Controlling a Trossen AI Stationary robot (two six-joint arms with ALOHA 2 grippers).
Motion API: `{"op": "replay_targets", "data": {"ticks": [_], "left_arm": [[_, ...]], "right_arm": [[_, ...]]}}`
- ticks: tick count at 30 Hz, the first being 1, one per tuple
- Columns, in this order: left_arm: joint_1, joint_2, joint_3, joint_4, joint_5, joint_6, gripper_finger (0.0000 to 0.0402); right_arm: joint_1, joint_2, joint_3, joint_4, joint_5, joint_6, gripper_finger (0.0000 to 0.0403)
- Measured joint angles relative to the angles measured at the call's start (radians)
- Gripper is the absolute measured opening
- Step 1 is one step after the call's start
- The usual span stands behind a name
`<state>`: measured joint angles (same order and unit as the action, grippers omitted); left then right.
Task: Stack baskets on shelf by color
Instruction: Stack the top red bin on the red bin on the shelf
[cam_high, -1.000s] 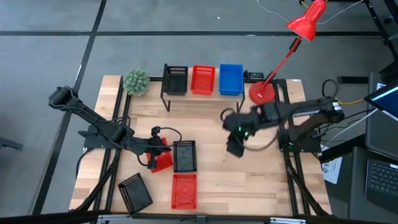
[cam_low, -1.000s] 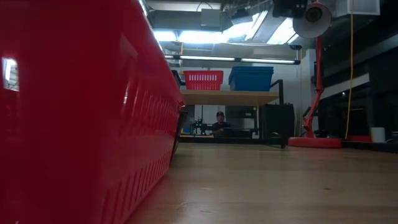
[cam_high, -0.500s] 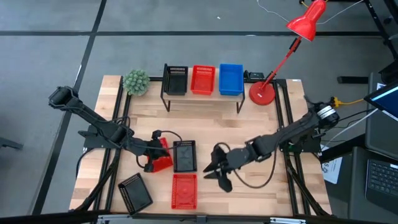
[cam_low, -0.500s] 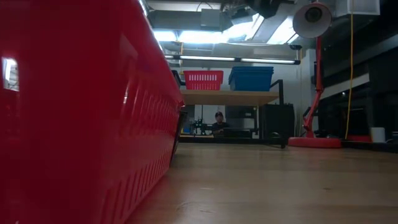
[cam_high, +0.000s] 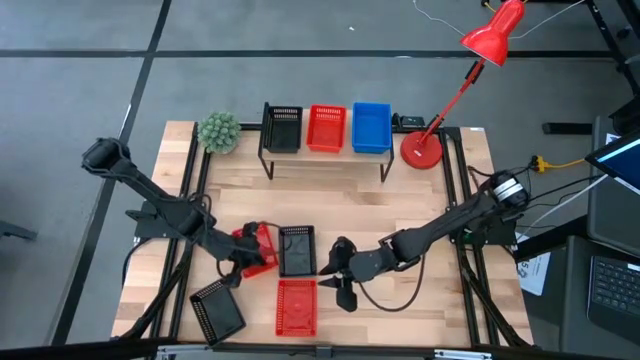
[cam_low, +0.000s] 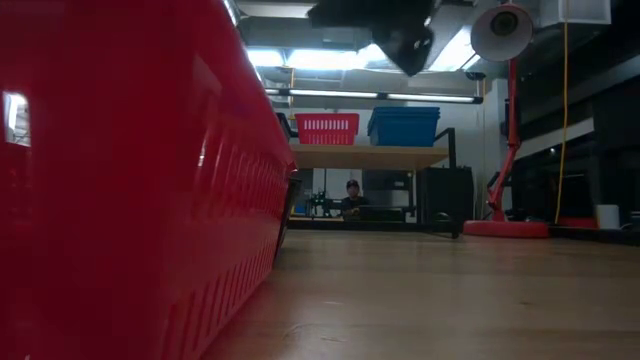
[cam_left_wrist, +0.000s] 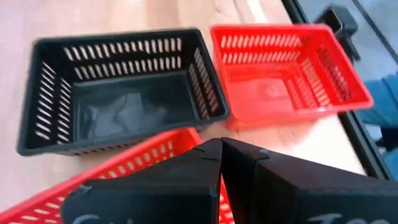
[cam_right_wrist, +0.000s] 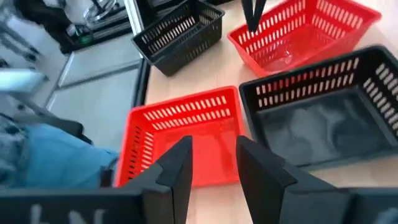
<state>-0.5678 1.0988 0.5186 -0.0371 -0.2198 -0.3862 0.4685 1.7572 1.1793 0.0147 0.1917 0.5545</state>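
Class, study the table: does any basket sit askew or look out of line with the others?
Yes. The black basket at the table's front left corner lies turned at an angle, unlike the squarely placed ones. The red basket under the left gripper is also tilted.

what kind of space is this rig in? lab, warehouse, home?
Most likely a robotics lab or workshop. Two arms are mounted at a wooden table on a grey floor, a red desk lamp stands on the table, and a laptop with cabling sits at the right edge.
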Motion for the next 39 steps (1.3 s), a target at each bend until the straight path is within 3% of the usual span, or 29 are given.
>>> {"op": "replay_targets", "data": {"ticks": [9, 13, 20, 28, 35, 39], "left_arm": [[-0.051, 0.06, 0.0, -0.008, 0.001, -0.122, 0.0], [-0.072, 0.108, 0.0, -0.021, -0.039, -0.212, 0.0], [-0.113, 0.153, 0.04, -0.042, -0.114, -0.234, 0.0], [-0.108, 0.153, 0.059, -0.076, -0.083, -0.227, 0.0], [-0.098, 0.151, 0.059, -0.077, -0.074, -0.112, 0.0], [-0.078, 0.151, 0.059, -0.082, 0.001, -0.168, 0.0017]], "right_arm": [[-0.035, 0.053, 0.0, -0.003, 0.0, -0.093, 0.0122], [-0.037, 0.053, 0.0, 0.0, 0.002, -0.097, 0.0122], [-0.037, 0.053, 0.0, -0.045, -0.001, -0.09, 0.0122], [-0.037, 0.053, 0.0, -0.051, -0.001, -0.092, 0.0122], [-0.037, 0.053, 0.0, -0.071, -0.001, -0.095, 0.0122], [-0.037, 0.053, 0.0, -0.09, -0.001, -0.093, 0.0122]]}}
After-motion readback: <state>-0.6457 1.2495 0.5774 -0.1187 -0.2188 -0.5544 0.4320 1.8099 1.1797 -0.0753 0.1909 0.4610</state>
